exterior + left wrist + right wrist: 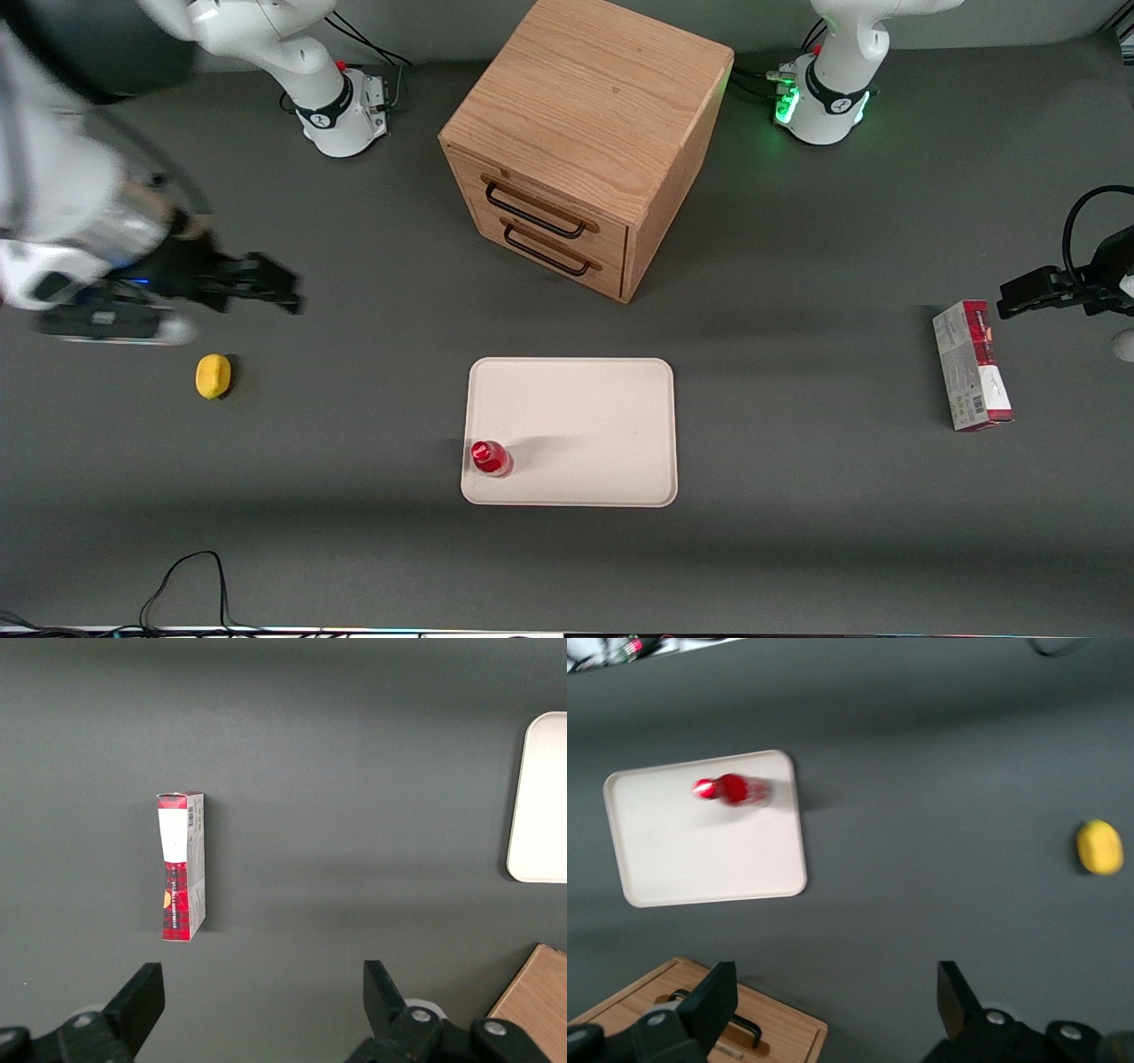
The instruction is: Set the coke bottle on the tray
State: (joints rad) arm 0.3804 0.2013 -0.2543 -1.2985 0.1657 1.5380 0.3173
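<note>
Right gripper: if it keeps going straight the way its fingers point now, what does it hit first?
Probably bare table. The right gripper, open and holding nothing, looks down on grey tabletop between the tray and the lemon. Neither lies between its fingers, though its height is unclear.

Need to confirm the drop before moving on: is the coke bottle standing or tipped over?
Standing. The coke bottle sits upright in a corner of the tray, cap up. The open gripper is empty, off above the lemon.
</note>
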